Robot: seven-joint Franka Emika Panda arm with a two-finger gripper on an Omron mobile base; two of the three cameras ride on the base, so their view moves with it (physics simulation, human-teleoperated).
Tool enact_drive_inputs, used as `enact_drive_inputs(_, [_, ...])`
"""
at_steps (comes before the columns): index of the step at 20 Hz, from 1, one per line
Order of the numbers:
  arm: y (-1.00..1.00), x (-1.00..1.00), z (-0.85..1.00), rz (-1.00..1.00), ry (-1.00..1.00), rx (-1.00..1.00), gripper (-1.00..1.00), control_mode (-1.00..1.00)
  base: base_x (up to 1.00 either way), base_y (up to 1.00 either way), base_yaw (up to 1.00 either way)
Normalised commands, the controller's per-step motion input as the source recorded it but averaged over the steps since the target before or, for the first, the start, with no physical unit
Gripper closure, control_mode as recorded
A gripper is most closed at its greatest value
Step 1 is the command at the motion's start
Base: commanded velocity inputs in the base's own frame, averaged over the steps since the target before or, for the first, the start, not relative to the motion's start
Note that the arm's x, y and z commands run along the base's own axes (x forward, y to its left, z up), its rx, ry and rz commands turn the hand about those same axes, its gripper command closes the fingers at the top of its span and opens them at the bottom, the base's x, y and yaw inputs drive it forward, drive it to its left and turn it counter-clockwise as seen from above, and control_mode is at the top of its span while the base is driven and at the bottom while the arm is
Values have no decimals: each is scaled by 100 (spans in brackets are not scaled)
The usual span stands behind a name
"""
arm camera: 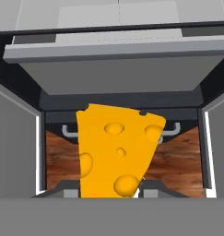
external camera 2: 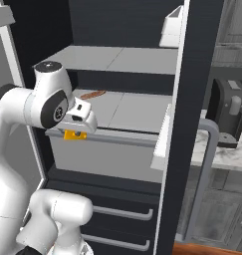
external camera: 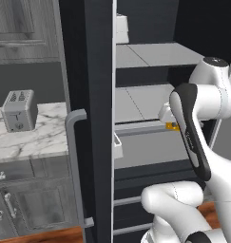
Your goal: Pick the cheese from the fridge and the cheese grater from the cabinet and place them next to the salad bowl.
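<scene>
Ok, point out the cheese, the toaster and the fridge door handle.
cheese (arm camera: 115, 152): hand view, middle of the wedge's holed face.
toaster (external camera: 19, 110): left base view, middle of its grey front side.
fridge door handle (external camera: 75, 166): left base view, halfway down the grey bar.

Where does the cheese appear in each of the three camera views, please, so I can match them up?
Left base view: the cheese is a small orange bit right of centre, beside the arm, at the shelf's front edge.
Right base view: the cheese sits left of centre, under the claw.
Hand view: the cheese is a large holed wedge at centre.
Shared landmark: the fridge shelf.
</scene>
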Motion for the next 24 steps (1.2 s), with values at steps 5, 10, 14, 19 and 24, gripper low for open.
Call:
enact_drive_inputs(5, [0,0,0,0,0,0,100,100,0,0,0])
enact_drive_inputs(10, [0,0,0,0,0,0,100,100,-3,0,0])
enact_drive_inputs(14, [0,0,0,0,0,0,100,100,-71,-7,-1])
enact_drive_inputs(19, [0,0,0,0,0,0,100,100,-87,-6,0])
enact_drive_inputs(24, [0,0,0,0,0,0,100,100,-79,-7,0])
